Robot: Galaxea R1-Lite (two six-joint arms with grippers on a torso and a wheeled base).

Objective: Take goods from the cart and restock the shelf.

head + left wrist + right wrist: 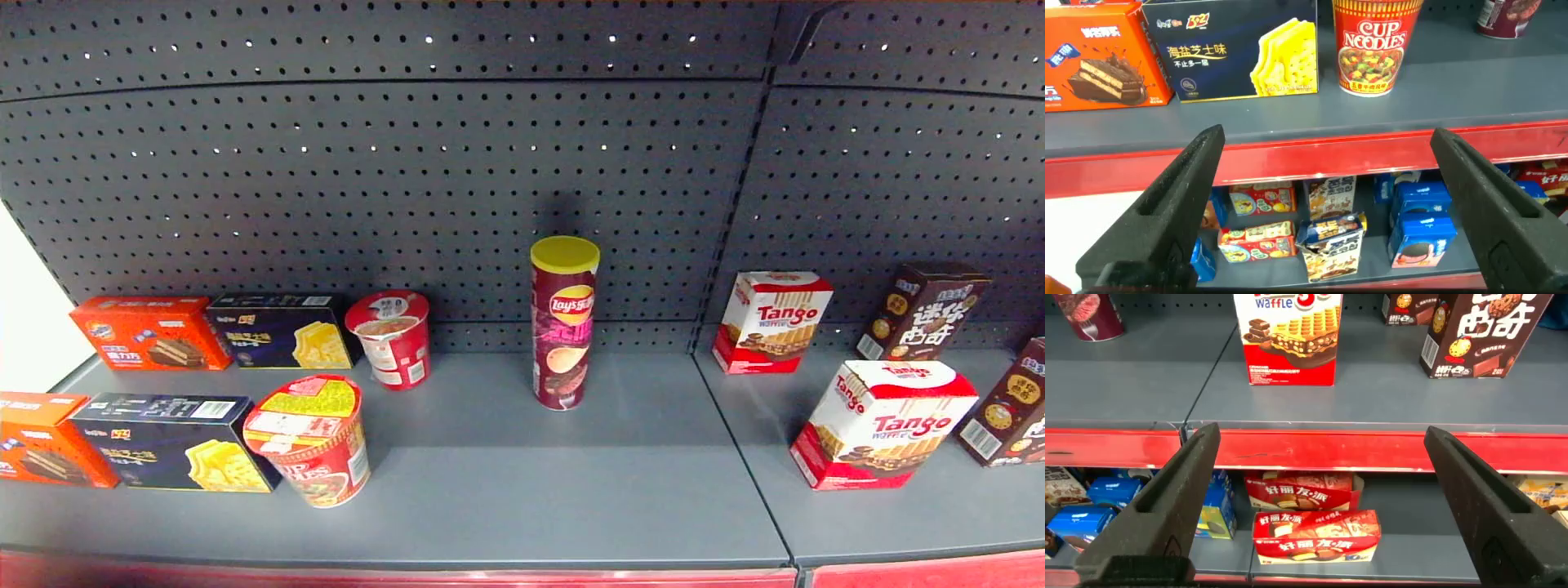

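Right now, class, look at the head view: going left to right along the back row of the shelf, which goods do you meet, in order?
Orange cake box → dark blue cracker box → small red cup → tall chip can with a yellow lid → red-and-white waffle box → brown cookie box.

A matt grey painted-metal shelf (506, 482), backed by a dark perforated metal panel (367, 188) and edged at its near side by a glossy red plastic strip (1372, 151), carries a glossy printed chip can (564, 343) with a smooth yellow plastic lid (564, 254), and to the right a glossy cardboard wafer box (882, 425).
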